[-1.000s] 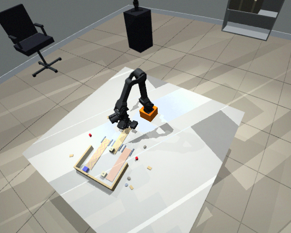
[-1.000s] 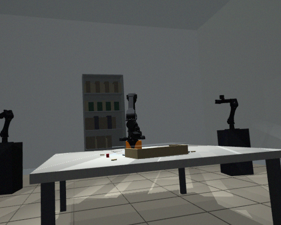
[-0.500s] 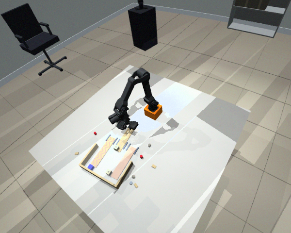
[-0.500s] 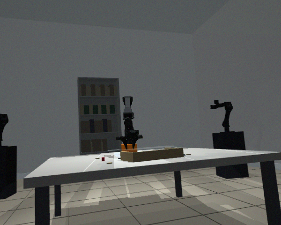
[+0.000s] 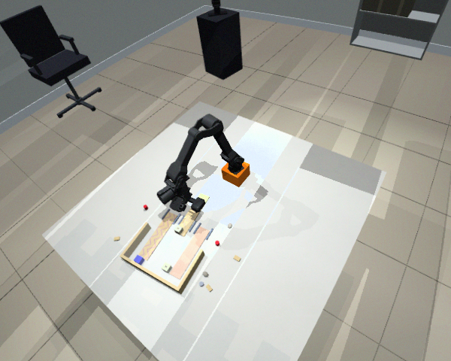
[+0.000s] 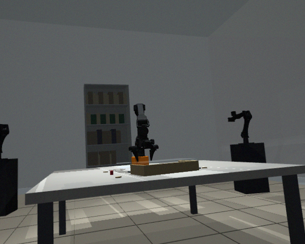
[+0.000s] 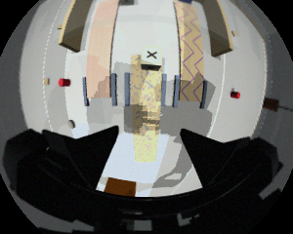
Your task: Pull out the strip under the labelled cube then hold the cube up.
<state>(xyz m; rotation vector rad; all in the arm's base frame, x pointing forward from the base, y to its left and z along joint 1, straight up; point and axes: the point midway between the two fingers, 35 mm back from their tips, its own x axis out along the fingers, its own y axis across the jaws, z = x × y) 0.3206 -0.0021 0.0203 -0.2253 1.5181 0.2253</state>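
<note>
My gripper [image 5: 188, 207] [image 6: 144, 160] [image 7: 150, 131] is open and empty, its fingers spread above the near part of the speckled yellow strip [image 5: 186, 226] [image 7: 146, 150]. A pale cube with a dark X [image 5: 178, 229] [image 7: 151, 55] rests at the strip's far end, toward one side edge. A second pale cube [image 5: 166, 267] with a dark mark stands by the far end of the salmon strip [image 5: 190, 251] [image 7: 101, 46]. A blue cube [image 5: 139, 259] is at the far end of the zigzag strip [image 5: 158, 235] [image 7: 190, 54]. The marks are too small in the top view to read.
A low wooden wall [image 5: 149, 273] [image 6: 171, 168] [image 7: 218, 29] surrounds the strips on three sides. Grey-blue rails [image 5: 210, 234] [image 7: 86, 91] flank the strips. Red cylinders [image 5: 217, 243] [image 7: 64, 82] [image 7: 235, 95], pebbles and chips lie around. An orange block [image 5: 235, 177] [image 7: 121, 186] is at the arm's base.
</note>
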